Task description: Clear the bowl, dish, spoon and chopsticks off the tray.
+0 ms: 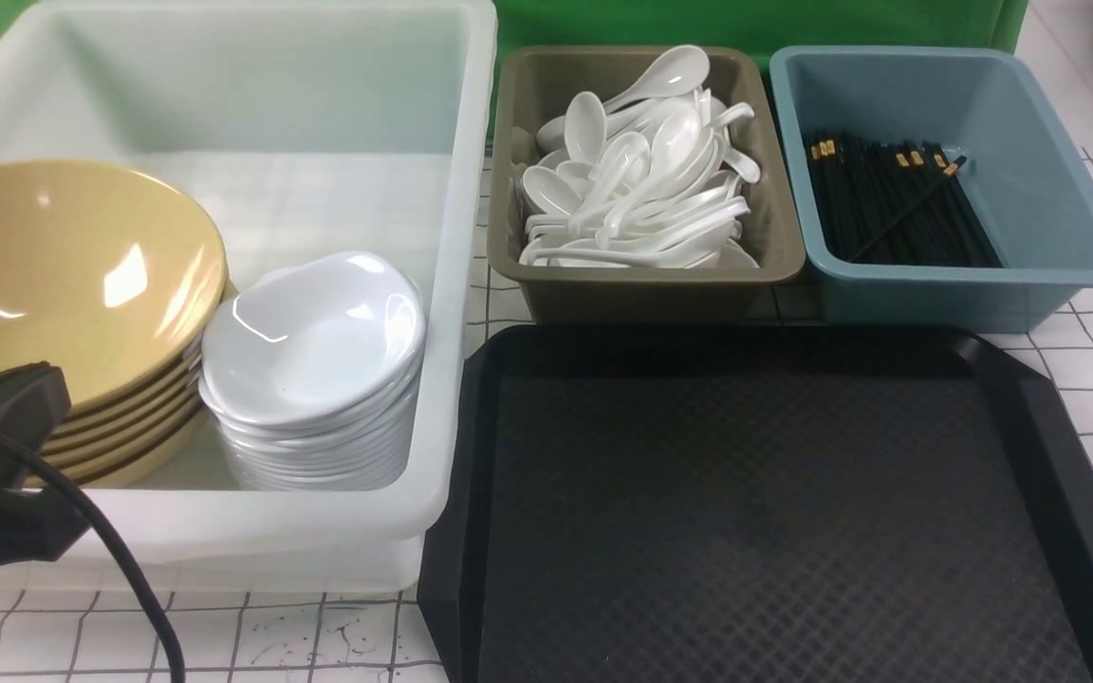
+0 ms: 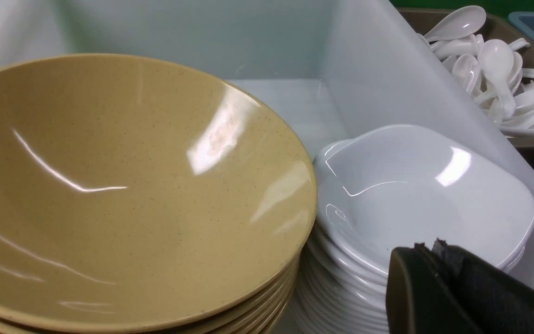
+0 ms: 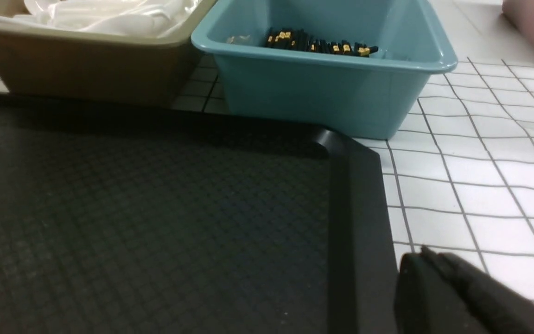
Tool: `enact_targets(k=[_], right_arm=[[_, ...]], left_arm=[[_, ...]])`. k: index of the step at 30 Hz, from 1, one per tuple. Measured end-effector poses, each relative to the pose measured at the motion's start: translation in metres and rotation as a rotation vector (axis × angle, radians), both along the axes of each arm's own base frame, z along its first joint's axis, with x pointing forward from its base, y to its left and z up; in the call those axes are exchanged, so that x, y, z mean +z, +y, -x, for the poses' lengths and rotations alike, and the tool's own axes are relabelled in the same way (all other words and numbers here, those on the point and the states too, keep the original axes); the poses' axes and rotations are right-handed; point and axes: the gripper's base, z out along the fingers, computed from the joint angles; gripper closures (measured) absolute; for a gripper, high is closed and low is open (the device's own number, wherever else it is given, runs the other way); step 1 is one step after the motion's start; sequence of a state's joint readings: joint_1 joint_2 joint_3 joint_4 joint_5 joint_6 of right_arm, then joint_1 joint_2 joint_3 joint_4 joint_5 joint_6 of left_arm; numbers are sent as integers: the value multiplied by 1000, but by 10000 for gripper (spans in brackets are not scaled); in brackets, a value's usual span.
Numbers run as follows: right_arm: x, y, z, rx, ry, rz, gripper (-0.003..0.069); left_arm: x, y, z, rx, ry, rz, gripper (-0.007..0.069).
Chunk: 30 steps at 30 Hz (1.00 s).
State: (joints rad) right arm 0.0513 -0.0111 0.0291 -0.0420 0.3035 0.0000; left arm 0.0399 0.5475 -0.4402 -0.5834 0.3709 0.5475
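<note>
Front view: tray (image 1: 774, 512) is bare, nothing left on its diamond-textured surface, so the clearing looks done. Everything is sorted by type into bins around it. Yellow bowl (image 1: 63, 275) tops a nested stack in the big white tub (image 1: 471, 190) at 10 o'clock from the tray; white dishes (image 1: 314, 351) stacked just beside it, touching. Nesting keeps both stacks stable. Spoons (image 1: 637, 171) are piled loose in the brown bin (image 1: 641, 285) at 12 o'clock. Chopsticks (image 1: 898, 199) lie roughly parallel in the blue tub (image 1: 1059, 256) at 1 o'clock, one crossed on top.

Left gripper (image 2: 434, 260) has fingers closed, holding nothing, near the dish stack. Right gripper (image 3: 434, 269) is likewise closed and empty, over the tabletop (image 3: 480, 185) beside the tray rim.

No brands, labels or writing legible.
</note>
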Motion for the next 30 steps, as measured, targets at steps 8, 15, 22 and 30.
enact_targets(k=[8, 15, 22, 30], right_arm=[[0, 0, 0, 2, 1, 7, 617], [0, 0, 0, 2, 1, 7, 612], [0, 0, 0, 2, 1, 8, 607], [0, 0, 0, 2, 1, 7, 604]], left_arm=[[0, 0, 0, -3, 5, 0, 631], [0, 0, 0, -4, 5, 0, 631], [-10, -2, 24, -14, -67, -3, 631], [-36, 4, 60, 61, -256, -67, 631]])
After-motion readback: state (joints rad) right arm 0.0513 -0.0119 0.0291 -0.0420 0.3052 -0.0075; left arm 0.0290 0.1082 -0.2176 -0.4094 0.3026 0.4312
